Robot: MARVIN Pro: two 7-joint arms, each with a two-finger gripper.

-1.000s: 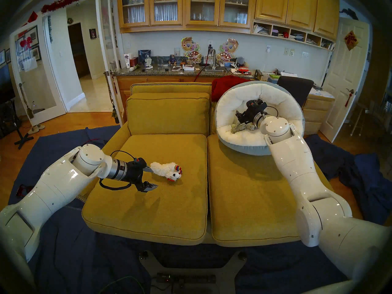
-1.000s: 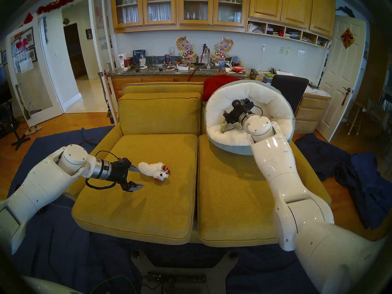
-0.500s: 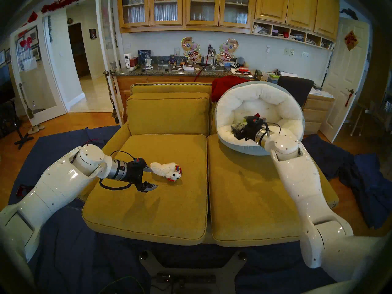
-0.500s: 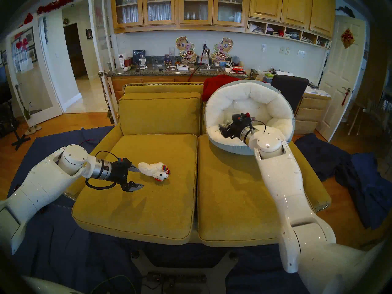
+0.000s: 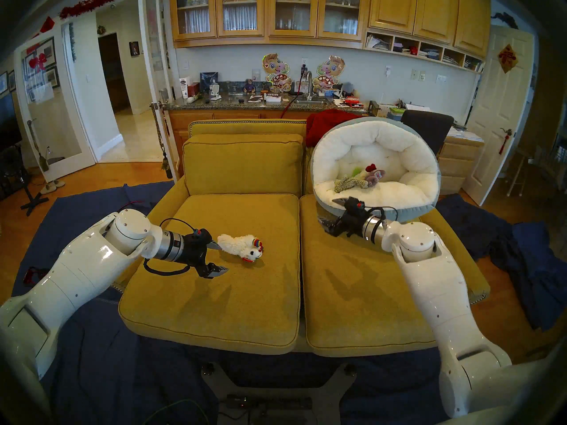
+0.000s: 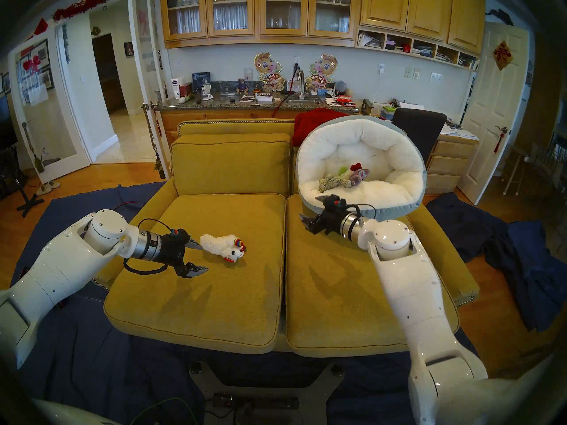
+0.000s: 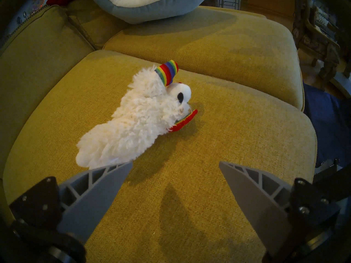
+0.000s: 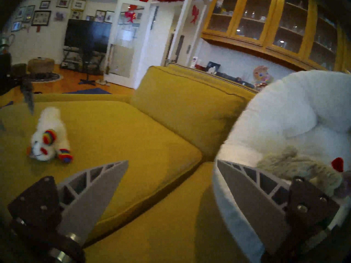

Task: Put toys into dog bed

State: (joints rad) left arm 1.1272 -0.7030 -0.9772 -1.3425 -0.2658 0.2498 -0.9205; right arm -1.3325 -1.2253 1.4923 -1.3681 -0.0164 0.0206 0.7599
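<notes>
- The dog bed (image 5: 426,182) sits on the right seat cushion (image 5: 362,292) of the mustard sofa, at its far end, tipped up against the backrest, white fleece inside, grey-blue shell outside.
- In its hollow lies a huddle of toys: a shaggy beige animal (image 5: 349,183) on the left, a lime-green toy (image 5: 356,171) peeking out behind it, a purple animal (image 5: 376,176) to the right, and a dark-red ear (image 5: 372,166) showing on top.
- Exactly how those toys overlap is hard to tell from here.
- Right gripper (image 5: 333,211) hangs just in front of the bed's near-left rim, fingers spread wide, nothing between them.
- One toy is out on its own: the white lamb with rainbow ears (image 5: 241,246) lies on its side on the left seat cushion (image 5: 214,308), head pointing right.
- Left gripper (image 5: 221,258) hovers over that cushion, right beside the lamb's tail end, fingers parted and empty.
- From the left wrist view the lamb's rump sits just past the left fingertip (image 7: 121,166); contact cannot be confirmed.
</notes>
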